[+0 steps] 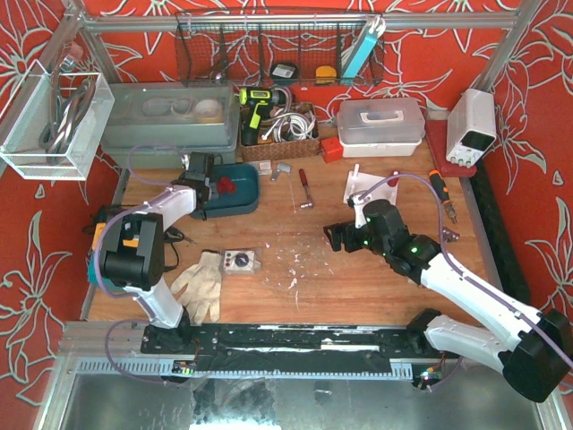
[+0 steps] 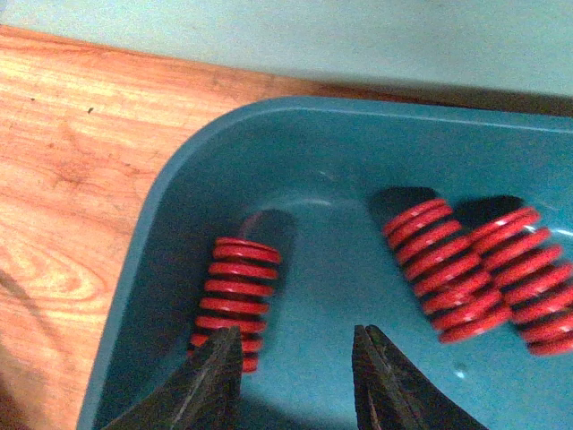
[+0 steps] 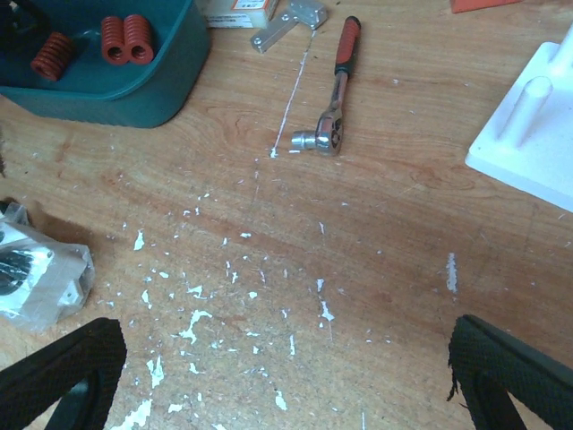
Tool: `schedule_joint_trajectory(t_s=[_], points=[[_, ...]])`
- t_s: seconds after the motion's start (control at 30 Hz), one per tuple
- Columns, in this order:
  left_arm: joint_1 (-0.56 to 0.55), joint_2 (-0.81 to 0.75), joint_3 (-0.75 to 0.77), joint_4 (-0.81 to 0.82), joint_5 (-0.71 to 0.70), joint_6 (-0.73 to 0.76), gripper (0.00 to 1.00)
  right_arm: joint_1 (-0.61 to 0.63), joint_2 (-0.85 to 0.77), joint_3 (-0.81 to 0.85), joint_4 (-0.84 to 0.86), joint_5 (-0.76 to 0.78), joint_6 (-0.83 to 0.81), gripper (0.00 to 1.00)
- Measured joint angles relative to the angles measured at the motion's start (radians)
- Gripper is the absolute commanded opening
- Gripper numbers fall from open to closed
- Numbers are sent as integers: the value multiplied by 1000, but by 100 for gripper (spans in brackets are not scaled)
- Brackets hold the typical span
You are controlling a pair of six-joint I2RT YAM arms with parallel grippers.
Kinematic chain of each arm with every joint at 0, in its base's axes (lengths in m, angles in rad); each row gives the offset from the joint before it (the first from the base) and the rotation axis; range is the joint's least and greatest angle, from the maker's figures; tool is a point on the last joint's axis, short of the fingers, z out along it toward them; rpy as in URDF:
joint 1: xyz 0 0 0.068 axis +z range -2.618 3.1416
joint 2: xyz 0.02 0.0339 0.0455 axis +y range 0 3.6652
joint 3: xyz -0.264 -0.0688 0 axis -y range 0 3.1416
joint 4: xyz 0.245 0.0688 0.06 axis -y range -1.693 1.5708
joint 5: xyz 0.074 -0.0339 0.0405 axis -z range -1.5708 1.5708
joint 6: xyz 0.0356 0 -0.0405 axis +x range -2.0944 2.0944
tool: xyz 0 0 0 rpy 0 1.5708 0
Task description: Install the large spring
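Three red coil springs lie in a teal tray (image 2: 170, 206). In the left wrist view one spring (image 2: 235, 291) lies just ahead of my left finger, and two more (image 2: 430, 251) (image 2: 519, 278) lie side by side at the right. My left gripper (image 2: 295, 367) is open inside the tray, empty, its left fingertip beside the near spring. The tray (image 1: 235, 199) and my left gripper (image 1: 204, 186) show in the top view. My right gripper (image 3: 286, 376) is wide open and empty above bare table. The white fixture with a post (image 3: 528, 134) stands at right; it also shows in the top view (image 1: 369, 186).
A ratchet with a red handle (image 3: 333, 90) and small metal brackets (image 3: 286, 20) lie on the table. A bagged part (image 3: 36, 269) lies at left. A work glove (image 1: 201, 282), a grey bin (image 1: 170, 116) and a power supply (image 1: 472, 125) stand around.
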Motion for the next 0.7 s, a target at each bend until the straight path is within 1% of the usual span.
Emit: schedule_joint_trajectory(t_s=[0.2,0.5,0.7], points=[[27,60,61,-42,-13,30,37,24,0,0,2,16,-3,99],[63,113,72,-60,-45,41,37,45,0,0,2,45,-10,99],[74,171,81,-59,-40,48,37,53,0,0,2,53,-13,99]])
